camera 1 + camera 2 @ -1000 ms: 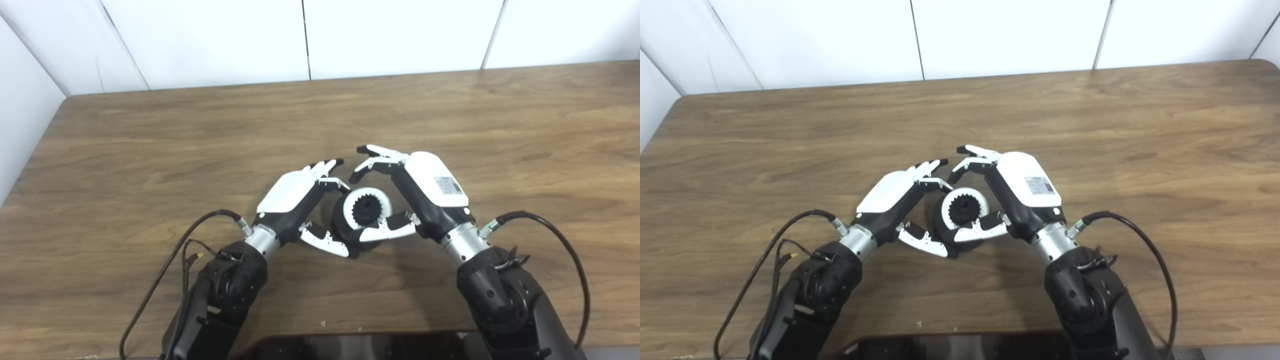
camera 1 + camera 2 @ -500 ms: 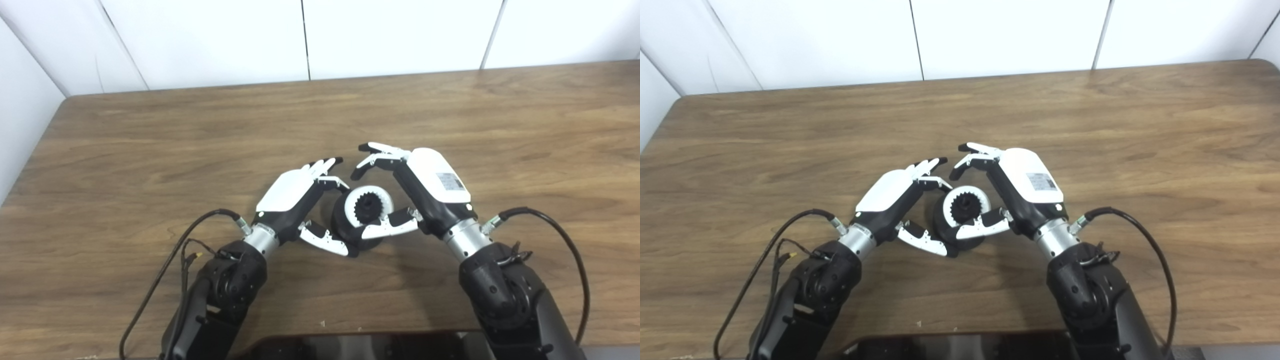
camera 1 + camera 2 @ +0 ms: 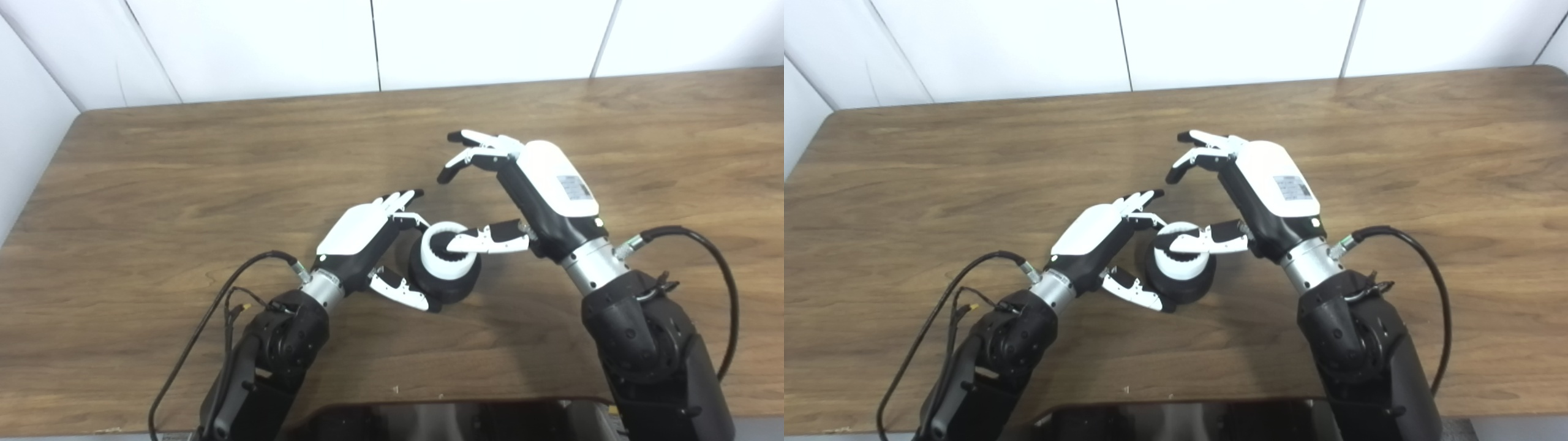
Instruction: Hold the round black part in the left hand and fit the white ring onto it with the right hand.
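Your left robot hand (image 3: 367, 236) grips the black part (image 3: 444, 283), ring (image 3: 446, 257) on top; right robot hand (image 3: 527, 193) is wide, holding nothing. Lift clear toward 1 o'clock.

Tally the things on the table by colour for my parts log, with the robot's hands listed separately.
Black: 1, the round black part, held by the left hand
White: 1, the white ring sitting on it, under the right hand's thumb
Hands: 2, left and right hand
Total: 2 parts, 2 hands, on the wooden table
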You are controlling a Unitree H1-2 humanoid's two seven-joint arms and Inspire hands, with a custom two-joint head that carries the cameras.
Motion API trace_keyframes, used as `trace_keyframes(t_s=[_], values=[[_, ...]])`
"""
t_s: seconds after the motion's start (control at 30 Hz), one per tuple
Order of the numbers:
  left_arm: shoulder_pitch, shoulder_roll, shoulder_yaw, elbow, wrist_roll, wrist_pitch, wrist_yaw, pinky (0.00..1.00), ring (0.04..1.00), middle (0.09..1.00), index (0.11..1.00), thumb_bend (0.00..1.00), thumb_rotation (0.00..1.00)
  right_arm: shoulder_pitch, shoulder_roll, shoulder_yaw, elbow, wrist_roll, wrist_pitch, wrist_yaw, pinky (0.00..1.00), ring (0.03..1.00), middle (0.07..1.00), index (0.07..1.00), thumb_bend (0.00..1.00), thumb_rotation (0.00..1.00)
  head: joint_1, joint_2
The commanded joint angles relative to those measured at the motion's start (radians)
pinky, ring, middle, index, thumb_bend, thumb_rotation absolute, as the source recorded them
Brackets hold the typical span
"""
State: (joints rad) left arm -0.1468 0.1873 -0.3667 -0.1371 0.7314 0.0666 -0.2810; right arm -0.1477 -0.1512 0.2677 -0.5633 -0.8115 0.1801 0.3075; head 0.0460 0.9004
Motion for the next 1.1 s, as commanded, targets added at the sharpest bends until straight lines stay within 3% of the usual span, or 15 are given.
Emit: trace_keyframes(t_s=[0.0,0.3,0.53,0.73,1.07], values=[[-0.029,-0.002,0.0,-0.023,0.003,-0.011,0.019,1.0,1.0,1.0,0.613,0.99,0.36,-0.048,0.015,-0.015,-0.05,0.004,-0.006,0.001,0.9,0.853,0.862,0.605,0.78,0.41,0.003,0.002],[-0.031,-0.002,-0.002,-0.024,0.004,-0.01,0.021,1.0,1.0,1.0,0.611,0.99,0.36,-0.048,0.01,-0.026,-0.063,0.015,-0.006,0.025,0.91,0.867,0.881,0.654,0.85,0.41,0.0,0.0],[-0.023,0.0,-0.002,-0.027,0.007,-0.02,0.032,1.0,1.0,1.0,0.608,0.99,0.36,-0.045,-0.041,-0.066,-0.019,0.008,0.009,0.064,0.84,0.895,0.924,0.776,0.86,0.52,-0.013,-0.018],[-0.026,0.002,-0.004,-0.03,0.009,-0.01,0.02,1.0,1.0,1.0,0.621,0.99,0.38,-0.041,-0.088,-0.134,0.103,0.005,0.004,0.012,0.79,0.888,0.929,0.777,0.82,0.39,-0.017,-0.024],[-0.025,0.006,0.006,-0.033,-0.003,-0.016,0.025,1.0,1.0,1.0,0.621,0.99,0.35,-0.003,-0.144,-0.177,0.195,0.043,0.002,-0.017,0.78,0.881,0.937,0.797,0.88,0.39,-0.019,-0.022]])
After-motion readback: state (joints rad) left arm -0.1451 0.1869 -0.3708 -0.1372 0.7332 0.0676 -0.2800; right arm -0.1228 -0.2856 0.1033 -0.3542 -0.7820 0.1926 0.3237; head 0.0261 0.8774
